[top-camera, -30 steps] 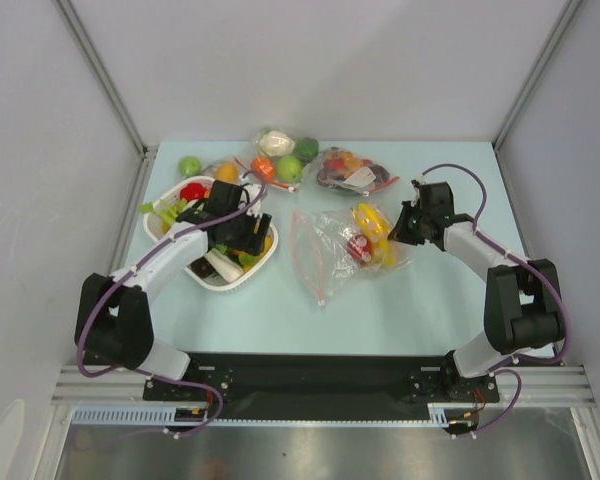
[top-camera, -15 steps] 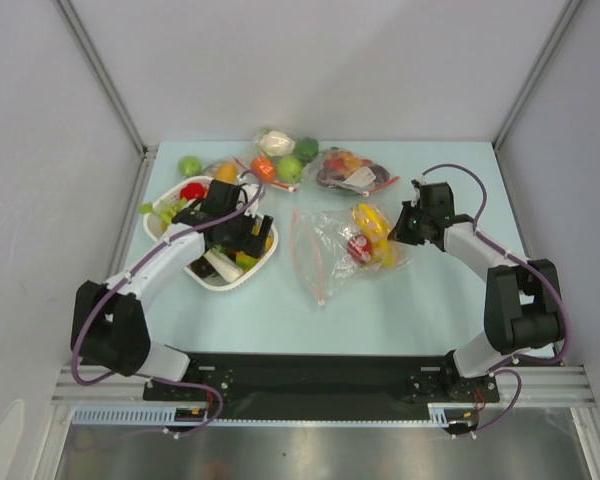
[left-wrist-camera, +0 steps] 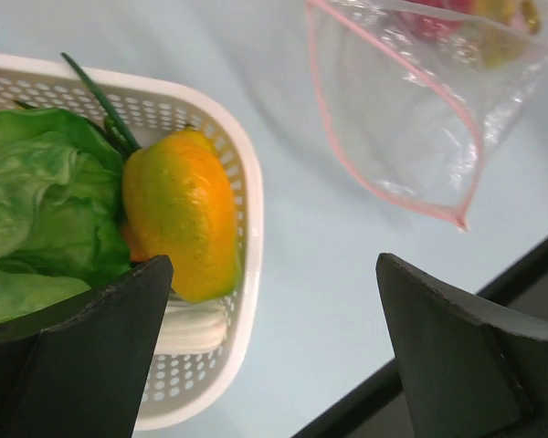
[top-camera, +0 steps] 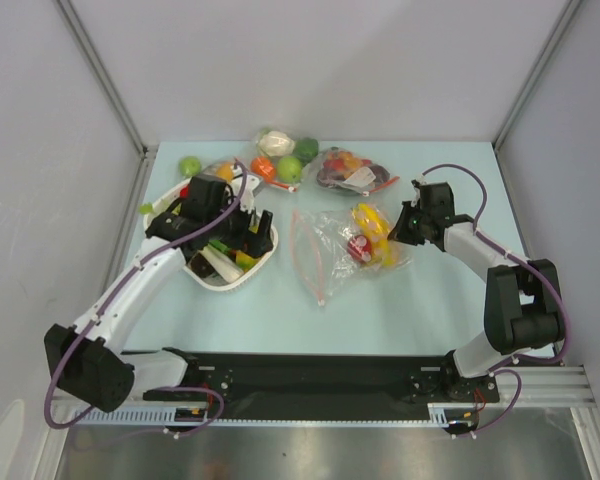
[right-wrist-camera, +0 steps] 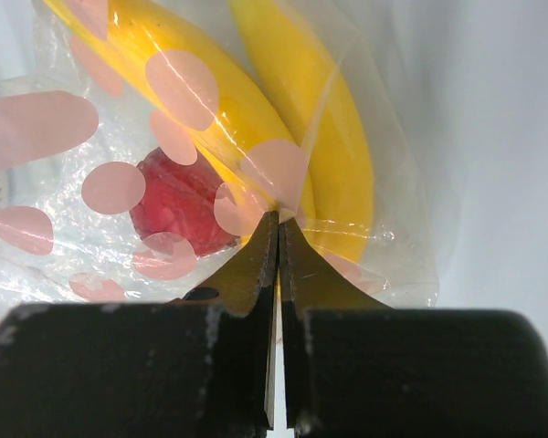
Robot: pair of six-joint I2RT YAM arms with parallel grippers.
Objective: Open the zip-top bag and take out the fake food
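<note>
Zip-top bag (top-camera: pixel 325 255): lies flat on the table (top-camera: pixel 400 300) between the two arms, just beside the white basket (left-wrist-camera: pixel 249 210). Its pink zip strip (left-wrist-camera: pixel 456 217) is parted and the mouth gapes toward the basket.
Inside the bag: a banana bunch (right-wrist-camera: pixel 320 137) and a small red piece (right-wrist-camera: pixel 178 205), both at the closed end.
In the basket: the lettuce (left-wrist-camera: pixel 36 192) and the orange-yellow fruit (left-wrist-camera: pixel 178 214), touching each other.
Right gripper (right-wrist-camera: pixel 279 219): fingers pressed together on a fold of the bag's film, right at the bananas.
Left gripper (left-wrist-camera: pixel 272 265): spread wide and empty, above the basket's near rim.
Step in hand: likely the reach for the remaining food, with about half of it out.
Doing it well: the right pinch should hold firm so the bag cannot slide. The left gripper should enter low through the open mouth, narrowed enough to clear the strip, and take the bananas only — no film between its fingers.
</note>
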